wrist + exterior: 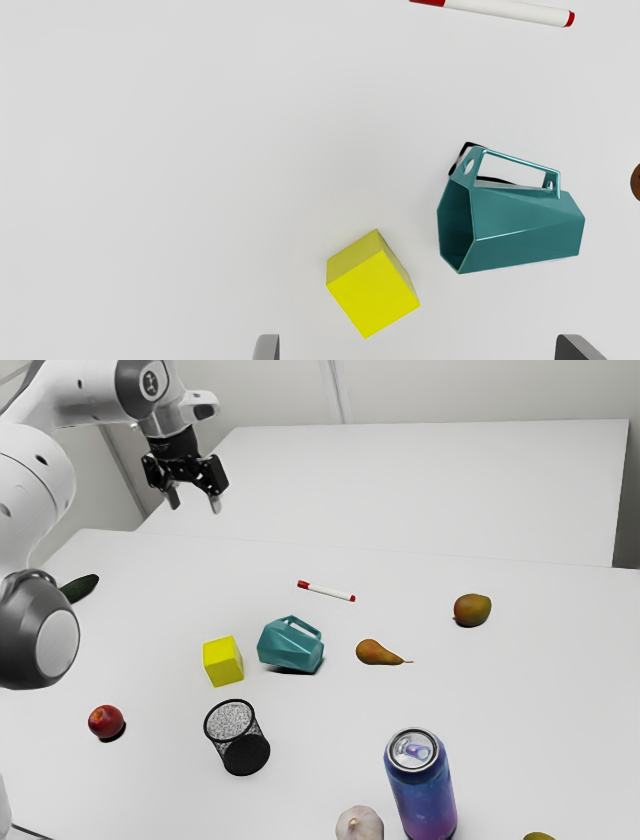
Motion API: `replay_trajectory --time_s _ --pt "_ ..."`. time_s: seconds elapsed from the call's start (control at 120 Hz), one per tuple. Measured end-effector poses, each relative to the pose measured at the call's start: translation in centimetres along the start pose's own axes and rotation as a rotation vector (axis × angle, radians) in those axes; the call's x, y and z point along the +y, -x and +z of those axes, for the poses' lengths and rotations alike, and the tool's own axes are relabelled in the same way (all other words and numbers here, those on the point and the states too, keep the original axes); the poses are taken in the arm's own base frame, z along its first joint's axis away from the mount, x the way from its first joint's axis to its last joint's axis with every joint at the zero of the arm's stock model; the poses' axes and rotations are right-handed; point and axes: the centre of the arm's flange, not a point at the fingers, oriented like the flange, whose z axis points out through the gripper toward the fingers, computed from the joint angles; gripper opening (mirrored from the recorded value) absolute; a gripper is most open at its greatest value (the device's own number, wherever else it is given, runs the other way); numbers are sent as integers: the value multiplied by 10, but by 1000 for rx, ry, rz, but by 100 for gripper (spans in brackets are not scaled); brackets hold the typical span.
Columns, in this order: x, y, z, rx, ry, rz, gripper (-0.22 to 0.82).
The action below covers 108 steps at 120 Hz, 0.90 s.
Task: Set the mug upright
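High over the table's far side, toward the exterior view's upper left, my gripper (194,502) stands open, well apart from the mug. The teal faceted mug (290,646) lies on its side on the white table, its handle pointing up and away from the arm's camera side. From the wrist view, the mug (525,227) shows its dark mouth facing the yellow cube's side, with its base at the opposite end. My gripper (417,347) has its two fingertips wide apart there, with nothing held between them.
Beside the mug's mouth is a yellow cube (223,661); a pear (376,652) lies off its base end. A marker (326,591) lies behind it. Nearer the exterior camera are a mesh cup (238,736), an apple (106,722), a can (421,790) and garlic (359,824). A mango (472,610) lies farther right.
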Motion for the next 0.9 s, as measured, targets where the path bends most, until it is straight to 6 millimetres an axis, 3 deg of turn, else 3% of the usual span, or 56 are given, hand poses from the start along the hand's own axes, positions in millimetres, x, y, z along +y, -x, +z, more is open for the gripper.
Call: replay_trajectory --time_s 0.225,0.408,0.533,0.725,0.9 --pt "2 9 6 -10 38 13 60" --pt "-16 58 81 -91 148 -30 60" --pt "-19 78 119 -79 178 -50 60" --pt "-10 81 166 -4 251 -60 60" --pt "-6 67 192 106 314 -70 60"
